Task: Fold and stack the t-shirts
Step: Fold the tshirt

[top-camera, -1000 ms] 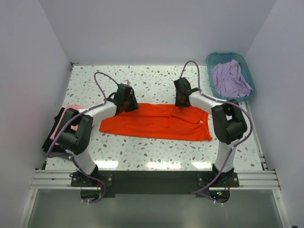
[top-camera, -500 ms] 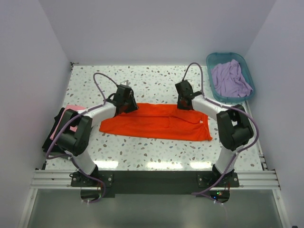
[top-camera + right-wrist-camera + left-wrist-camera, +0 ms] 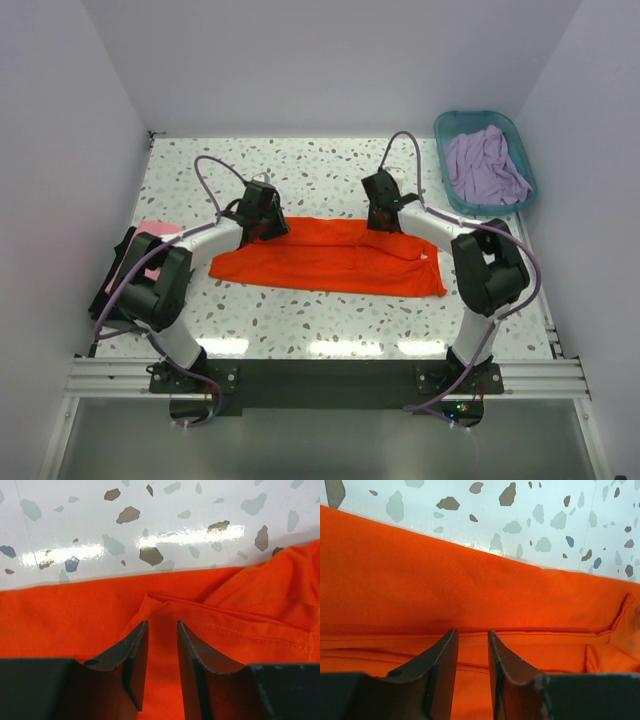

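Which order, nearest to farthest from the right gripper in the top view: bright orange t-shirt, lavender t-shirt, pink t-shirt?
1. Bright orange cloth t-shirt, right at the right gripper, centre.
2. Lavender cloth t-shirt, in the teal plastic basket, far right corner.
3. Pink cloth t-shirt, far left edge.

Left gripper low over far-left edge of the bright orange cloth t-shirt, right gripper over its far-right edge. Both jaws narrowly parted, arms reaching forward, elbows bowed outward.
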Robot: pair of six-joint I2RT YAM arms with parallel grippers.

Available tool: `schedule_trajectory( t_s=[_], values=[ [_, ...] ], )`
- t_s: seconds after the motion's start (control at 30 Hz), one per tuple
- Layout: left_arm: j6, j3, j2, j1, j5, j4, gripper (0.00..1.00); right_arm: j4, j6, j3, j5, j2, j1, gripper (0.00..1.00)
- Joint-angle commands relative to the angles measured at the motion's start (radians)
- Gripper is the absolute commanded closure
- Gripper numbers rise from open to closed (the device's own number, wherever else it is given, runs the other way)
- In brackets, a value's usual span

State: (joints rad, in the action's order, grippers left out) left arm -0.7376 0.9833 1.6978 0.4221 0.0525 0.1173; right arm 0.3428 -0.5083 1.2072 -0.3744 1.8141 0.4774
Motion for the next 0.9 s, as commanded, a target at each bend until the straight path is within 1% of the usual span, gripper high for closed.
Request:
schedule_trajectory(
  t_s=[0.0,0.17,0.4,0.5,0.53,0.63,0.67,0.73,0.87],
  values=[
    [0.027,-0.005,-0.046,0.004,0.013,-0.036,0.65,-0.039,-0.015,0.072,-0.055,0.045,0.001,0.66],
    [0.040,0.006,-0.049,0.003,0.024,-0.027,0.65,-0.036,-0.015,0.112,-0.078,0.094,0.001,0.65],
    [0.040,0.006,-0.040,0.003,0.020,-0.027,0.65,-0.037,-0.024,0.114,-0.084,0.116,0.001,0.65],
    [0.040,0.003,-0.040,0.003,0.020,-0.028,0.65,-0.041,-0.027,0.109,-0.081,0.122,0.000,0.71],
    [0.038,0.002,-0.040,0.003,0.020,-0.028,0.65,-0.045,-0.029,0.101,-0.081,0.120,0.001,0.76],
    [0.038,0.000,-0.040,0.003,0.021,-0.030,0.65,-0.048,-0.036,0.091,-0.081,0.111,0.003,0.85],
    [0.037,0.000,-0.040,0.003,0.021,-0.030,0.65,-0.048,-0.039,0.078,-0.084,0.105,0.001,0.91],
    [0.037,0.000,-0.041,0.003,0.021,-0.031,0.65,-0.057,-0.047,0.060,-0.086,0.073,0.003,0.99],
    [0.034,-0.006,-0.040,0.003,0.018,-0.036,0.65,-0.059,-0.055,0.014,-0.103,0.010,0.018,1.00]
  ],
)
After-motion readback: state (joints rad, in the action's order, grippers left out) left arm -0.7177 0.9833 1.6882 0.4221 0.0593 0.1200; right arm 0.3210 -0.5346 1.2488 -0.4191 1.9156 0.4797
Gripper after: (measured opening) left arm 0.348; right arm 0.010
